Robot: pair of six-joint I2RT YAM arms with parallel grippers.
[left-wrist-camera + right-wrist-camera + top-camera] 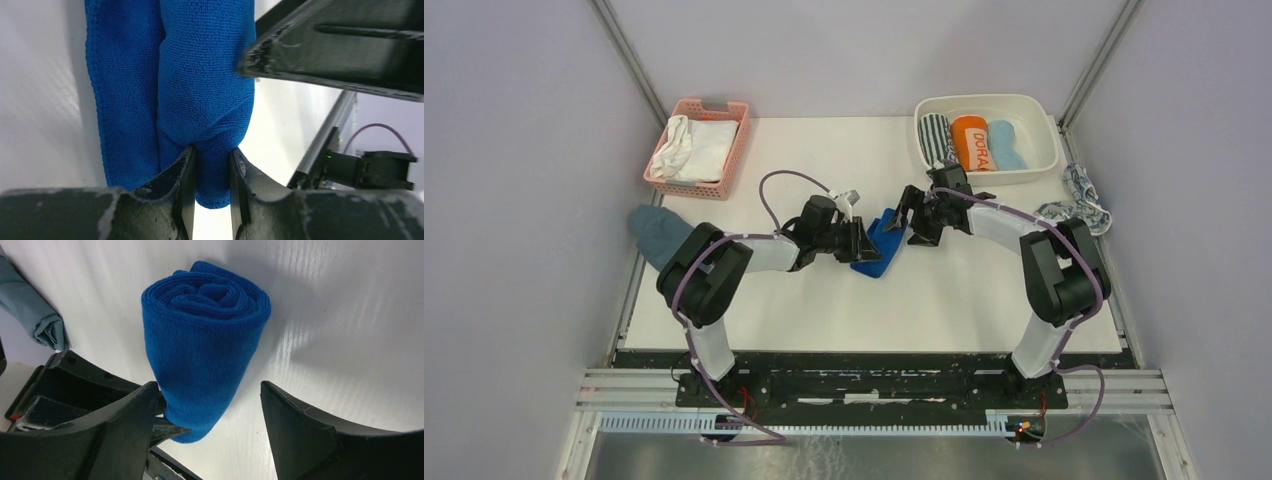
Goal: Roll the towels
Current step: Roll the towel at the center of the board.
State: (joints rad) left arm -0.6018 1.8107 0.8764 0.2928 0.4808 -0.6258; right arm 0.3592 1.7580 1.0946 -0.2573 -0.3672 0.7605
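The royal blue towel [879, 246] sits near the middle of the worktop [824, 310], between the two pincers. From the right wrist it shows as a tight roll [205, 350] with the spiral of its end facing the camera. From the left wrist the roll fills the upper middle of the view [205, 85], with a flatter fold of the same cloth along its left side. The top of it is cut off there. It cannot be made out whether the roll lies flat on the worktop or is lifted at one end.

The left pincer [212, 160] is nearly closed, and its two fingers [186, 190] nip the lower end of the roll. The right pincer [207, 390] stands wide apart around the other end. Bare worktop shows between the towel and one finger [320, 445], while the other finger comes right up to the cloth; whether it touches is unclear. From above, the black arms cover much of the towel, and both pincers, left [864, 243] and right [911, 222], are hard to read.

The light blue towel [1006, 145] lies rolled in the white tub [1044, 160] at the far right corner, beside an orange roll [973, 143] and a striped roll [937, 138]. The patterned towel [1079, 200] lies crumpled at the worktop's right edge, just near the tub.

At the far left stands a pink basket [734, 150] holding white cloths [689, 148]. A teal-grey cloth [659, 232] lies at the left edge, partly behind the left arm.
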